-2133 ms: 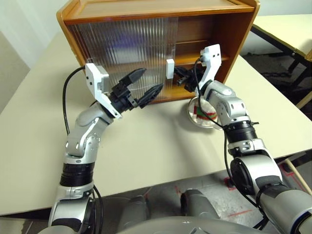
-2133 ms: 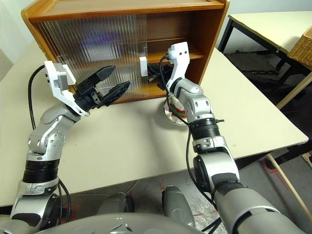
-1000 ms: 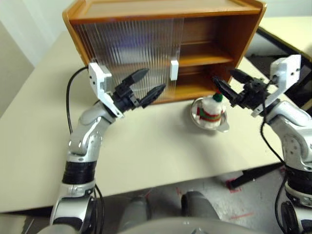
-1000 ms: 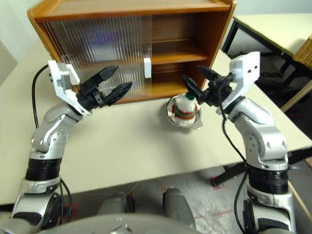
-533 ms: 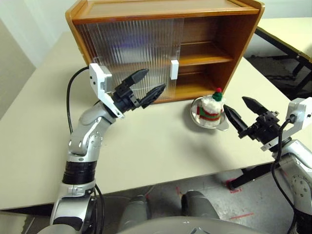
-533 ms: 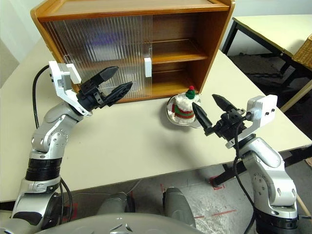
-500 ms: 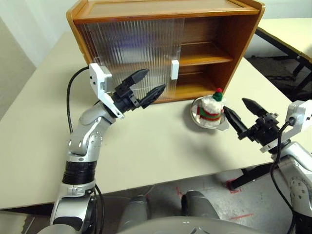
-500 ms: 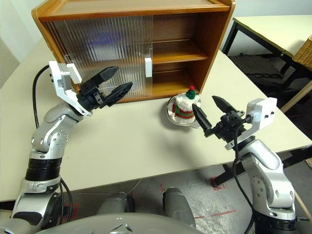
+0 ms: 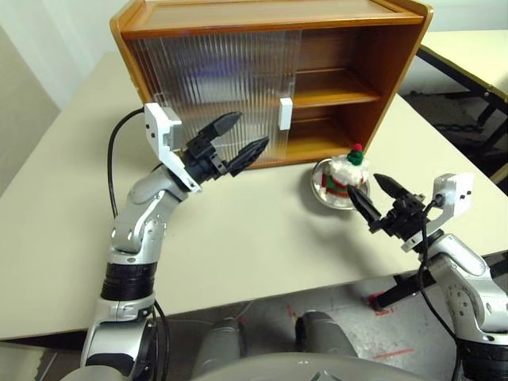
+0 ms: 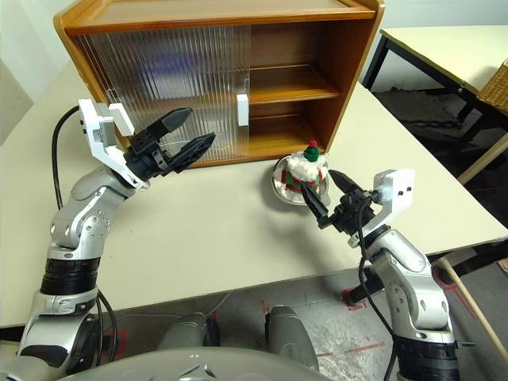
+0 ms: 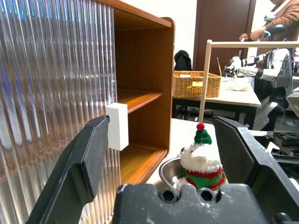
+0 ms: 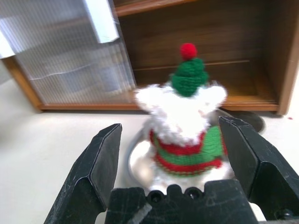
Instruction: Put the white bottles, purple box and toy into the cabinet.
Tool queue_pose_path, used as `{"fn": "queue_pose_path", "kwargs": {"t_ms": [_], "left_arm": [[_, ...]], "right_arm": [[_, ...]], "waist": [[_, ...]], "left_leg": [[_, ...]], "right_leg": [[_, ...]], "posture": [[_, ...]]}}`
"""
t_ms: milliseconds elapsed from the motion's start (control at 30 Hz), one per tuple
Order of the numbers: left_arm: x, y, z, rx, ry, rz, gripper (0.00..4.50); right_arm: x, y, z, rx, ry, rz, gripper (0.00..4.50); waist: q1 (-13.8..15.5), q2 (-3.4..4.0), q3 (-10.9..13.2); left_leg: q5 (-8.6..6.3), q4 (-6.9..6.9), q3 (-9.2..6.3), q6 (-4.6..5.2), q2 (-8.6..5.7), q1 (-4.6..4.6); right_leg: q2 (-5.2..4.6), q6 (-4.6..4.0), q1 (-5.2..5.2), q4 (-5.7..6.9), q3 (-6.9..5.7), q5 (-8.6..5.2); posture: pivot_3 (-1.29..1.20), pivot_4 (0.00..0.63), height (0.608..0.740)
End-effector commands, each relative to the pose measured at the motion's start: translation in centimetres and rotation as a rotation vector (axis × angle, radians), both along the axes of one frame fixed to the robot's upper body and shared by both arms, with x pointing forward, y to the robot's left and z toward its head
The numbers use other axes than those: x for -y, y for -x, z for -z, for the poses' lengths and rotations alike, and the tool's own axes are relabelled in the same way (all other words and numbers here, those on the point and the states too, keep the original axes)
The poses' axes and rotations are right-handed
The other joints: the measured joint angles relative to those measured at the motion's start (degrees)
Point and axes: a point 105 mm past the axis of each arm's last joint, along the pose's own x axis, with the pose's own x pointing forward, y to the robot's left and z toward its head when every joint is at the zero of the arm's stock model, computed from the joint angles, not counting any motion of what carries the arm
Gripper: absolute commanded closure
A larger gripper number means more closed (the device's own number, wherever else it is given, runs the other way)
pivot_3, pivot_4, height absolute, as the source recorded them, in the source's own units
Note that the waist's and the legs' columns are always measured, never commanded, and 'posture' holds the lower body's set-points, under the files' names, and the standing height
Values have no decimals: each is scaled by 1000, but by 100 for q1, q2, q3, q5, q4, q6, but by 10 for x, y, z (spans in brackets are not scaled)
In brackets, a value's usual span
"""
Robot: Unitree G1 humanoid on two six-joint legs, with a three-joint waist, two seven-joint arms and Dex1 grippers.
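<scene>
1. Right now my right gripper point(image 10: 321, 198) has its fingers spread wide and empty, level with the toy point(image 12: 184, 121), which sits in a metal bowl point(image 9: 321, 194) at the cabinet's point(image 9: 381, 79) 5 o'clock corner.
2. Risk: a fingertip clips the bowl rim on closing, so the bowl slides or tips and takes the toy with it.
3. Risk: soft plush squeezes thin, so I pinch only the hat and drop it mid-lift.
4. Left gripper point(image 9: 243, 136) hangs spread and empty by the sliding door point(image 9: 214, 79); a bump could narrow the opening.
5. Purple blur behind the ribbed door may be the box; can't confirm.
</scene>
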Motion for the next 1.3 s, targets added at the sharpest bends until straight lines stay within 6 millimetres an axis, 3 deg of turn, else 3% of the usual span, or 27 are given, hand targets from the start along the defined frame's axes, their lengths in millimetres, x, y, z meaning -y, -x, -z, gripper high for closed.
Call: {"fn": "queue_pose_path", "kwargs": {"t_ms": [33,333,867,1200,1300], "left_arm": [[-2,2,-3,11,-6,-5,0],[-3,2,-5,17,-9,-14,0],[-4,3,-8,24,2,-41,0],[-6,2,-10,29,3,-54,0],[-6,2,-10,29,4,-53,0]], "right_arm": [[3,-4,7,-9,-1,10,35],[9,-13,18,-18,10,18,35],[-7,-29,29,-55,19,-15,35],[1,-37,35,-90,54,33,35],[2,-37,34,-88,57,38,993]], "waist": [[6,0,0],[8,0,0],[137,0,0],[154,-1,0],[153,-1,0]], "left_leg": [[0,0,0,0,0,0],[1,1,0,1,0,0],[2,6,0,3,0,0],[2,11,0,3,0,-1],[2,11,0,3,0,-1]], "right_leg": [[0,0,0,0,0,0],[0,1,0,2,0,1],[2,1,0,5,2,4],[2,0,2,6,2,7],[2,0,2,6,2,7]], "posture": [[-44,0,740],[-32,0,740],[3,0,740],[7,0,740],[5,0,740]]}}
